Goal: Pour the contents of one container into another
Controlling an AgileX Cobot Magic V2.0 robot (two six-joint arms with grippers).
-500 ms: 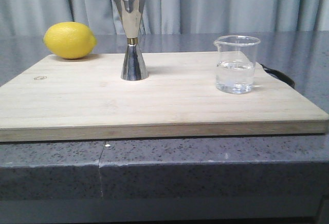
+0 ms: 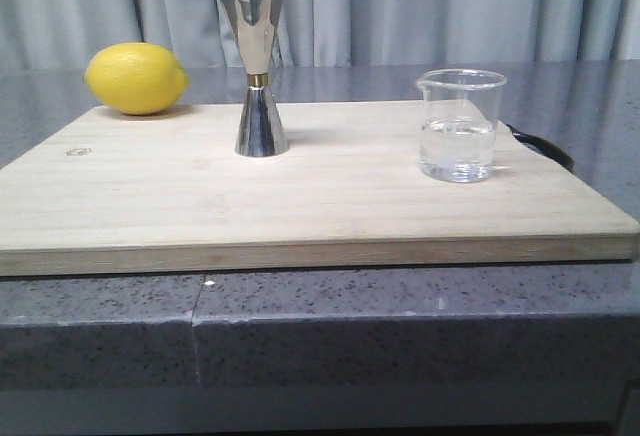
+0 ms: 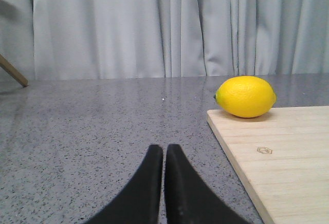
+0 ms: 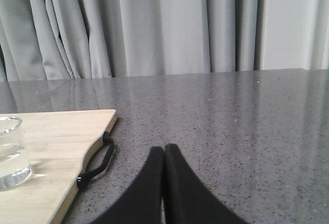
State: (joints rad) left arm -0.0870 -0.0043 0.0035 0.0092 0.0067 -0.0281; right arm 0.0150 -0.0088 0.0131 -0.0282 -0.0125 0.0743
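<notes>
Left tool [image 3: 164, 154] fingers together, right tool [image 4: 163, 154] fingers together

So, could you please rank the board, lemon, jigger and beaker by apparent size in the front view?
1. Pale wooden cutting board.
2-4. Yellow lemon, shiny steel hourglass jigger, clear glass beaker: too similar to rank.

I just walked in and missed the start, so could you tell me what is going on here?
Nothing is being handled yet. The glass beaker, partly filled with clear liquid, and the steel jigger stand upright and apart on the wooden board, with a lemon at its far left corner. The left gripper and right gripper are shut, off the board on either side.
</notes>
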